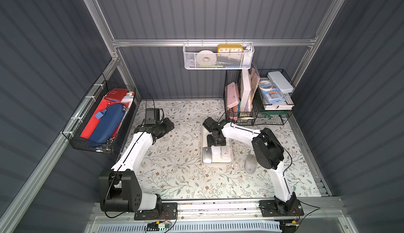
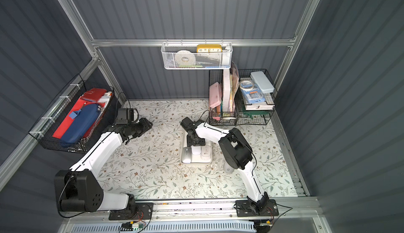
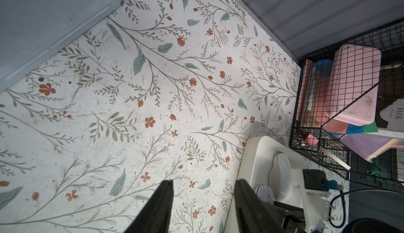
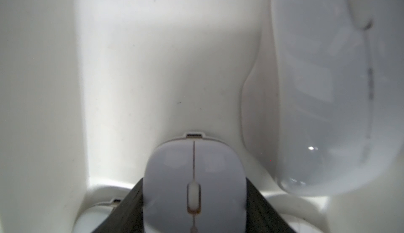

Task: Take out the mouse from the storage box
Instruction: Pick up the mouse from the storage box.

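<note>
**Right gripper [image 4: 194, 180] clamped on a small white oval mouse [image 1: 216, 151] inside the shallow white rectangular plastic storage box [image 1: 218, 161]**

Left of the storage box and apart from it, the left gripper [image 3: 203, 197] hangs over the floral-printed table [image 1: 175, 166]. Its black fingers [image 3: 161, 205] stand apart with nothing between them.

Three mice lie side by side at the near end of the storage box. A glossy silver-white mouse [image 1: 206, 154] is on the left, the small white oval mouse in the middle, and a white mouse with a round mark [image 1: 225, 153] on the right.

The right gripper reaches down over the box, its fingers pressed against both flanks of the middle mouse. Whether that mouse rests on the box floor or hangs just above it cannot be told.

Right of the box, on the table, lies a pale grey rounded mouse [image 1: 250, 163].
</note>
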Action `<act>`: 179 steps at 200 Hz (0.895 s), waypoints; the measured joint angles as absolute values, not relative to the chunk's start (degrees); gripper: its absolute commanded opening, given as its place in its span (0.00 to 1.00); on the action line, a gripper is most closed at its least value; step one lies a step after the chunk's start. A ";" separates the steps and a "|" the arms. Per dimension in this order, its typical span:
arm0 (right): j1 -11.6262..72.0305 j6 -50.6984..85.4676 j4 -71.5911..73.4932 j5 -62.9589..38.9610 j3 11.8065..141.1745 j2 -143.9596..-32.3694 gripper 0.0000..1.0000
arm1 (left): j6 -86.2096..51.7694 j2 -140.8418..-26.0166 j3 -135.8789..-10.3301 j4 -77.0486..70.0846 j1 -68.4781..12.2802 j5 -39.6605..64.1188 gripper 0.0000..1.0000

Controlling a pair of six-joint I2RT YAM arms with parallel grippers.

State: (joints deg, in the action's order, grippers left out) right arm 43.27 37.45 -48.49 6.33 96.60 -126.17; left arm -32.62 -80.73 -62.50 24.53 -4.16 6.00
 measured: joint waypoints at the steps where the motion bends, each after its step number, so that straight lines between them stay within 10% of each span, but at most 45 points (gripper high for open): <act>1: 43.27 37.39 -48.51 6.35 96.64 -126.19 0.62 | -32.62 -80.73 -62.50 24.53 -4.16 6.00 0.51; 93: 42.72 31.20 -50.33 10.35 113.01 -136.73 0.84 | -32.60 -80.75 -62.50 24.51 -4.16 6.00 0.51; 179: 42.87 30.70 -49.67 8.99 106.00 -132.57 0.69 | -32.60 -80.75 -62.50 24.47 -4.16 6.02 0.51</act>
